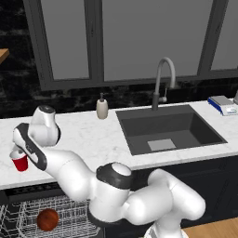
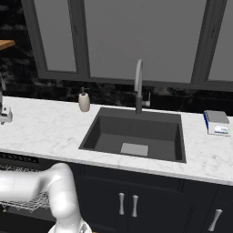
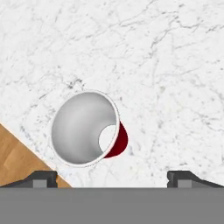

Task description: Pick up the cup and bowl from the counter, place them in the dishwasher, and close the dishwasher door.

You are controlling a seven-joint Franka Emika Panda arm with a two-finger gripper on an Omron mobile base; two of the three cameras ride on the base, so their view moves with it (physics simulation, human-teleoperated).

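Left base view, cup: the red cup (image 1: 20, 162) is seen upright on the white marble counter (image 1: 88, 139), near its front edge, directly under the gripper (image 1: 15, 151).
Left base view, bowl: the reddish-brown bowl (image 1: 48, 219) is seen lying in the white wire rack (image 1: 69, 211) of the dishwasher (image 1: 32, 189).
Right base view, counter: a soap dispenser (image 2: 84, 100) is seen left of the dark sink (image 2: 136, 134).
Hand view, gripper: the gripper (image 3: 111, 177) is held released, fingertips (image 3: 41, 177) wide apart, with the cup (image 3: 87, 129) seen from above between them, untouched.

Surface: long white marble counter (image 1: 93, 135) with dark inset sink (image 1: 169, 130) | On it: my small red white-rimmed cup (image 1: 20, 162), beige soap dispenser bottle (image 1: 102, 108), blue-and-white scale (image 1: 223, 104)
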